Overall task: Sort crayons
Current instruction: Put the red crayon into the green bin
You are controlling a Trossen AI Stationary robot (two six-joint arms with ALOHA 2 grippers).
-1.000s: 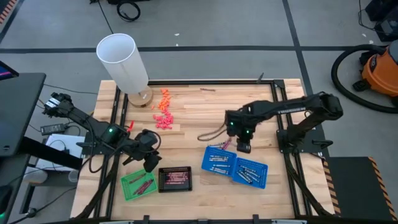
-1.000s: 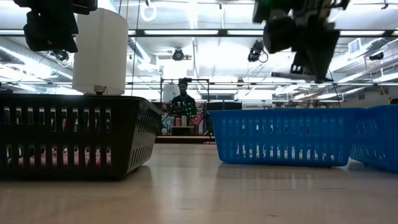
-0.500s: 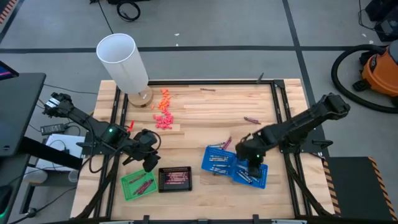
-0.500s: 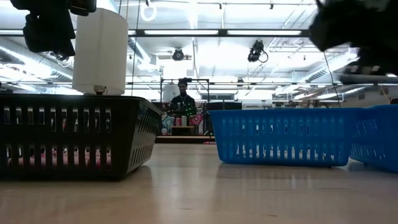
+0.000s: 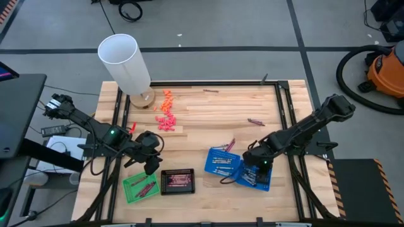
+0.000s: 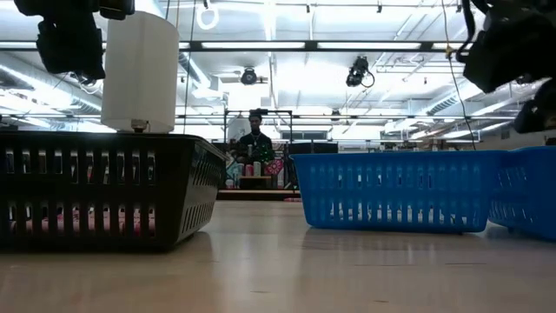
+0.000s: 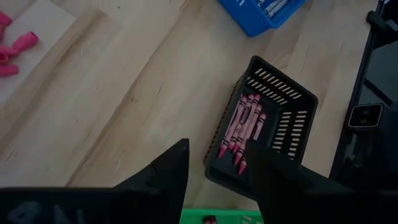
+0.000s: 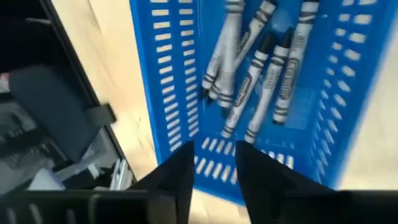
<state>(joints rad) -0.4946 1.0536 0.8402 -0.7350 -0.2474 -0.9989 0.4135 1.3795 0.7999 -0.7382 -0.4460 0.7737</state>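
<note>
Grey-silver crayons [image 8: 258, 68] lie loosely heaped in the blue basket [image 8: 168, 93], frame centre; right gripper [image 8: 211, 163] above, fingers parted, empty.

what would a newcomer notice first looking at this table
Probably the tall white cylinder standing at the table's far left corner, with a heap of bright pink pieces beside it. Next, the right gripper hanging over a blue basket of grey crayons at the near right, while the left gripper waits above the black basket.
</note>
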